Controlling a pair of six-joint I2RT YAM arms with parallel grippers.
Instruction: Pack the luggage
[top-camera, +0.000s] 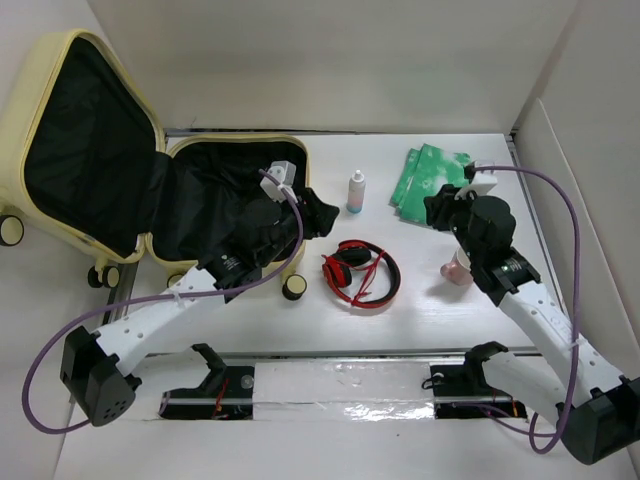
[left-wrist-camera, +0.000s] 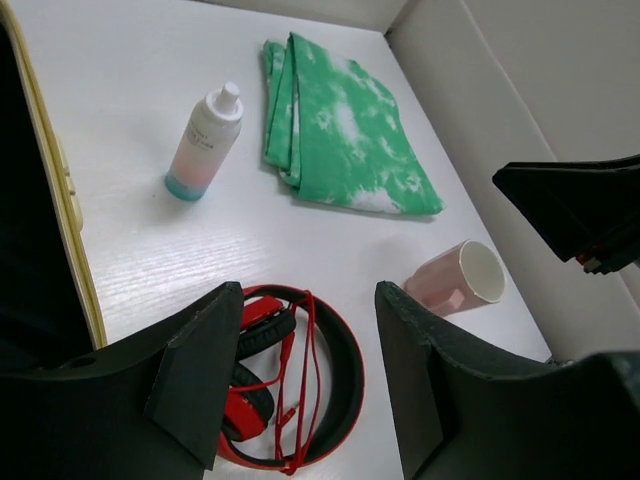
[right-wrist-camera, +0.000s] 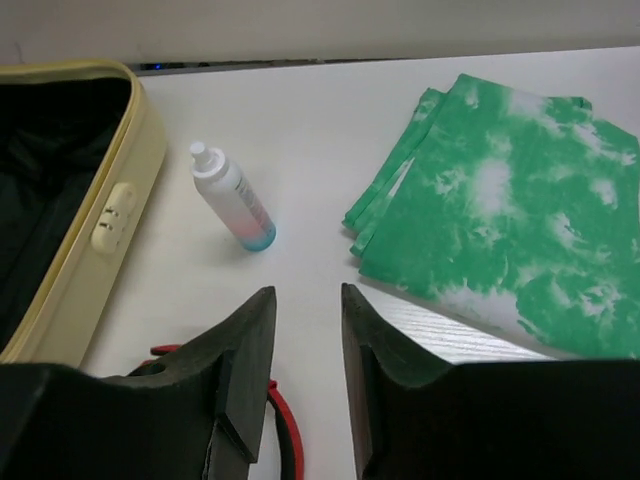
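Pick-up stage: luggage (top-camera: 22, 125) lying open at the left of the tabletop (top-camera: 430, 320), nothing visible inside.
Left end effector (left-wrist-camera: 305, 300) half-wide, empty, near red headphones (top-camera: 362, 272); right end effector (right-wrist-camera: 305, 295) narrow, empty, by green cloth (top-camera: 425, 175). Next, probably: descend, close on one item, carry leftward into the luggage.

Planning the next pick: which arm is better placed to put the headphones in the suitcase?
Left. The left gripper hangs open close to the headphones, beside the suitcase; the right gripper sits farther off, by the green cloth.
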